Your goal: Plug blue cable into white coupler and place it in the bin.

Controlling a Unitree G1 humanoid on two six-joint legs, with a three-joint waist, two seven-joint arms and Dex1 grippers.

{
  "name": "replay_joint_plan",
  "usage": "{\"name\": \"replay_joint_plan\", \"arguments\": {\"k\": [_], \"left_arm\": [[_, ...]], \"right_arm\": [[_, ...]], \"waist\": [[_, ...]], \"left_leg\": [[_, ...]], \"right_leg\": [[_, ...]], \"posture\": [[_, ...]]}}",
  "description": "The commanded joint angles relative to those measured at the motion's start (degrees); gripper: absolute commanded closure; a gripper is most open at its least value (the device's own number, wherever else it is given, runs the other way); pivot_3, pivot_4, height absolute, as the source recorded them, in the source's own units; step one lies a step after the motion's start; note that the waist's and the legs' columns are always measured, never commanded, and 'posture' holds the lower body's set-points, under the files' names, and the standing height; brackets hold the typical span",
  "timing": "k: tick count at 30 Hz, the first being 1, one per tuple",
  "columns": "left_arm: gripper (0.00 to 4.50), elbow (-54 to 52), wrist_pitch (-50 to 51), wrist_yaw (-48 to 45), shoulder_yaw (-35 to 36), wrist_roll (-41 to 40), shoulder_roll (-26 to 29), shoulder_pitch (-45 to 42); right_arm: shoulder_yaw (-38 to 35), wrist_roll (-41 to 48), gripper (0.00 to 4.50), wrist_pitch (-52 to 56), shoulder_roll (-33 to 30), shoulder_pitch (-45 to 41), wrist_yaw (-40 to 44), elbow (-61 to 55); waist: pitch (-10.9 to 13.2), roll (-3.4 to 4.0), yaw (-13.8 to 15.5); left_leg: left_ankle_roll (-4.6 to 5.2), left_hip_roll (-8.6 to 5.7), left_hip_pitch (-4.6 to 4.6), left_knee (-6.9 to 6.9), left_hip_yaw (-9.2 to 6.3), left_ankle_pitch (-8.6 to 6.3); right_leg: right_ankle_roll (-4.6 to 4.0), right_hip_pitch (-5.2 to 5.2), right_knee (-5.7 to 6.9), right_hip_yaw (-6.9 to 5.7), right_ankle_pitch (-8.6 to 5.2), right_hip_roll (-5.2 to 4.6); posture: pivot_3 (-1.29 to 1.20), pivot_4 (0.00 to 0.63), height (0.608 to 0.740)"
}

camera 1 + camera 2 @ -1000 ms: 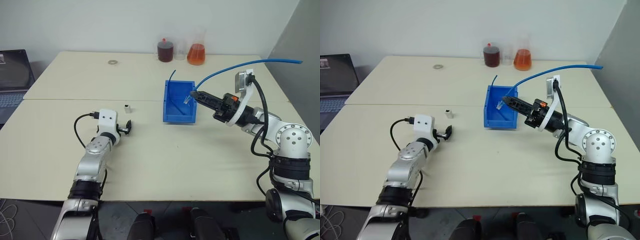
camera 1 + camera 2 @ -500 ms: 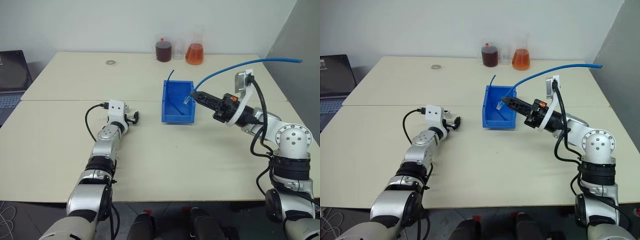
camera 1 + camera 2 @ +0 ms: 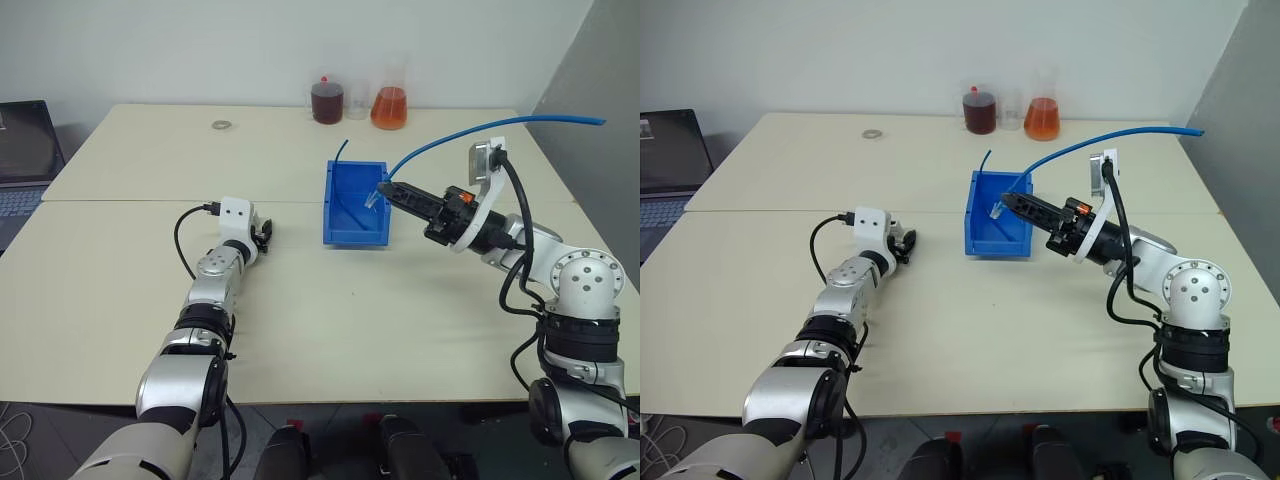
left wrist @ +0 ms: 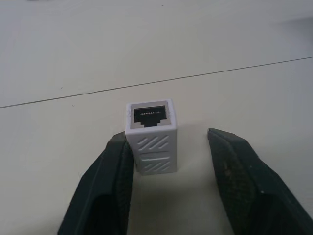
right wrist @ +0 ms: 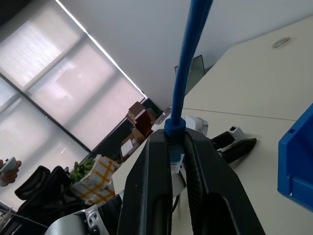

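Note:
The white coupler (image 4: 150,137) stands on the table with its dark socket facing up. My left gripper (image 4: 168,138) is open around it: one finger (image 4: 110,181) touches the coupler's side, the other (image 4: 239,171) stands a gap away. That left gripper (image 3: 263,236) lies low on the table, left of the blue bin (image 3: 345,228). Above the bin's right rim, my right gripper (image 3: 392,190) is shut on the blue cable (image 3: 450,140) just behind its clear plug (image 3: 375,198). The cable (image 5: 188,58) arcs away to the far right.
Two flasks of dark (image 3: 327,102) and orange (image 3: 391,107) liquid and a clear beaker (image 3: 358,98) stand at the table's back edge. A grey metal ring (image 3: 220,125) lies back left, a laptop (image 3: 20,150) far left. A short blue cable (image 3: 342,150) rises from inside the bin over its back rim.
My left hand slid forward until its fingers came around the coupler, and the fingers have narrowed. The right arm and the cable have kept still.

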Motion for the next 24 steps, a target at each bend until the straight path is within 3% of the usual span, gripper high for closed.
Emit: {"name": "replay_joint_plan", "arguments": {"k": [1,4,11,17,20,24], "left_arm": [[3.07,0.11,-0.16,0.95,1.13,0.20,0.24,-0.75],[3.69,-0.19,-0.08,0.93,1.45,0.09,0.47,-0.22],[3.70,-3.55,2.56,-2.49,1.15,0.24,2.73,0.98],[3.70,-30.75,13.23,-28.46,-4.58,-4.66,12.42,12.22],[3.70,-45.97,20.51,-43.91,-6.04,-12.26,19.83,20.18],[3.70,-54.37,22.98,-50.53,-8.39,-15.03,22.03,22.87]], "right_arm": [[-1.31,0.69,4.39,-1.03,0.06,0.35,0.21,-2.30],[-1.24,0.68,4.39,-1.11,0.13,0.55,0.17,-2.43],[-1.00,0.04,4.39,-1.60,0.31,0.88,0.38,-2.53],[-0.34,-0.34,4.39,-0.46,-1.26,0.94,1.95,-3.53],[5.01,-6.41,4.39,-1.00,-4.50,2.06,8.07,-5.66],[10.56,-12.41,4.39,-3.32,-6.76,2.12,15.85,-5.92]], "waist": [[0.00,0.00,0.00],[0.00,0.00,0.00],[0.00,0.00,-0.08],[0.00,0.00,-0.31],[0.00,0.01,-0.63],[0.00,0.01,0.14]], "left_leg": [[0.00,0.00,0.00,0.00,0.00,0.00],[0.00,0.00,0.00,0.00,0.00,0.00],[0.00,0.00,0.03,0.00,0.00,0.00],[-0.01,0.02,0.02,-0.03,0.01,0.00],[-0.01,0.05,0.02,-0.07,0.03,0.00],[-0.01,0.07,0.04,-0.06,-0.04,0.00]], "right_leg": [[0.00,0.00,0.00,0.00,0.00,0.00],[0.00,0.00,0.02,0.00,0.00,0.00],[-0.01,0.00,0.05,0.00,0.00,0.00],[-0.02,-0.05,0.12,0.02,0.01,0.01],[-0.06,-0.11,0.14,0.05,-0.01,0.01],[-0.11,-0.09,0.13,-0.05,-0.06,0.02]], "posture": [[0.00,0.150,0.740],[0.00,0.150,0.740],[0.00,0.150,0.740],[0.00,0.150,0.740],[0.00,0.150,0.740],[0.00,0.150,0.740]]}}
